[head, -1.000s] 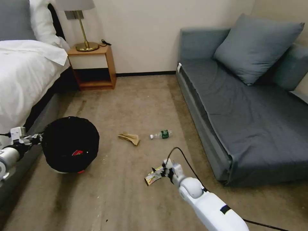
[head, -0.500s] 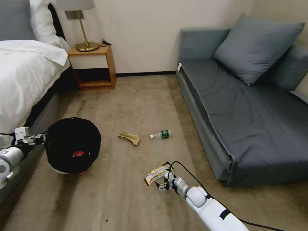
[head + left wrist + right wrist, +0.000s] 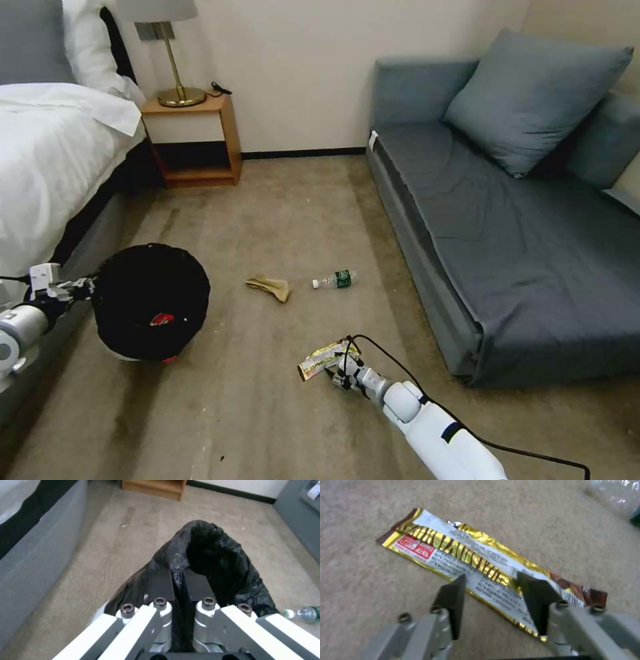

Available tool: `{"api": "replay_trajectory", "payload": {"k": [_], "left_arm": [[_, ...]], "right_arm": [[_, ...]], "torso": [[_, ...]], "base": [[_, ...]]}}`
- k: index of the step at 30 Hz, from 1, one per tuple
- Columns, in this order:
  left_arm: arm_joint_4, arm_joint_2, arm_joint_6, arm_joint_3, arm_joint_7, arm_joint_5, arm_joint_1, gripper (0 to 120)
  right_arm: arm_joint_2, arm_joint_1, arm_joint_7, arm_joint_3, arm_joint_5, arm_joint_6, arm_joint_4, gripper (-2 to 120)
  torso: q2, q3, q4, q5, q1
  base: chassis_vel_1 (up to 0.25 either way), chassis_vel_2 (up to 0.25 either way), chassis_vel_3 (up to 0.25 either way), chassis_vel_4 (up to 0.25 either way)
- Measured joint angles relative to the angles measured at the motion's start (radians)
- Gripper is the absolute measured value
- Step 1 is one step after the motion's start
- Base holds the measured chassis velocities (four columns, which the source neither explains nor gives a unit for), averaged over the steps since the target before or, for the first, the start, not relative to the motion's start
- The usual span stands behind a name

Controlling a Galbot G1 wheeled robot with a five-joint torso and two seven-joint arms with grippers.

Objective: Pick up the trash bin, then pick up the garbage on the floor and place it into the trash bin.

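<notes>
The trash bin (image 3: 150, 300), white with a black bag liner (image 3: 213, 555), hangs just off the carpet by the bed. My left gripper (image 3: 81, 289) is shut on its near rim, pinching the bag (image 3: 178, 577). A red-and-white packet (image 3: 161, 319) lies inside the bin. The gold-brown snack wrapper (image 3: 320, 359) lies flat on the carpet. My right gripper (image 3: 340, 375) is low over it and open, its fingers (image 3: 451, 602) straddling the wrapper (image 3: 476, 562). Crumpled tan paper (image 3: 269, 287) and a clear bottle (image 3: 335, 279) with a green label lie farther out.
A bed (image 3: 47, 153) runs along the left. A wooden nightstand (image 3: 193, 140) with a lamp stands at the back wall, and a grey sofa (image 3: 507, 220) fills the right. Open carpet (image 3: 267, 413) lies between them. A black cable (image 3: 400, 353) trails from my right arm.
My right gripper has dropped toward the carpet, now straddling the wrapper. The bin in my left gripper has shifted slightly to the right.
</notes>
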Motion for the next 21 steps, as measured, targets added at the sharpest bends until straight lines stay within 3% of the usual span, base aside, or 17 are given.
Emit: {"api": "replay_trajectory", "payload": {"k": [2, 6, 8, 17, 21], "left_arm": [[-0.003, -0.001, 0.0, 0.0, 0.0, 0.0, 0.0, 4], [-0.003, -0.001, 0.0, 0.0, 0.001, 0.001, 0.002, 4], [-0.003, 0.0, 0.0, -0.003, 0.002, 0.001, 0.006, 4], [-0.004, 0.003, 0.0, -0.006, 0.003, 0.001, 0.006, 4], [-0.003, 0.002, 0.0, -0.003, 0.003, 0.001, 0.004, 4]], "right_arm": [[0.005, 0.007, 0.0, -0.006, 0.0, -0.001, -0.006, 28], [0.013, 0.014, 0.0, -0.01, -0.003, -0.002, -0.02, 18], [0.026, 0.022, 0.001, -0.004, -0.006, -0.001, -0.045, 1], [0.011, 0.013, 0.017, -0.003, 0.011, 0.001, -0.011, 0], [-0.03, -0.016, 0.021, -0.014, 0.065, -0.003, 0.081, 0]], "torso": [[0.0, 0.0, 0.0, 0.0, 0.0], [0.0, 0.0, 0.0, 0.0, 0.0], [0.0, 0.0, 0.0, 0.0, 0.0], [0.0, 0.0, 0.0001, 0.0, 0.0], [0.0, 0.0, -0.0001, 0.0, 0.0]], "base": [[0.0, 0.0, 0.0, 0.0], [0.0, 0.0, 0.0, 0.0], [0.0, 0.0, 0.0, 0.0], [0.0, 0.0, 0.0, 0.0], [0.0, 0.0, 0.0, 0.0]]}}
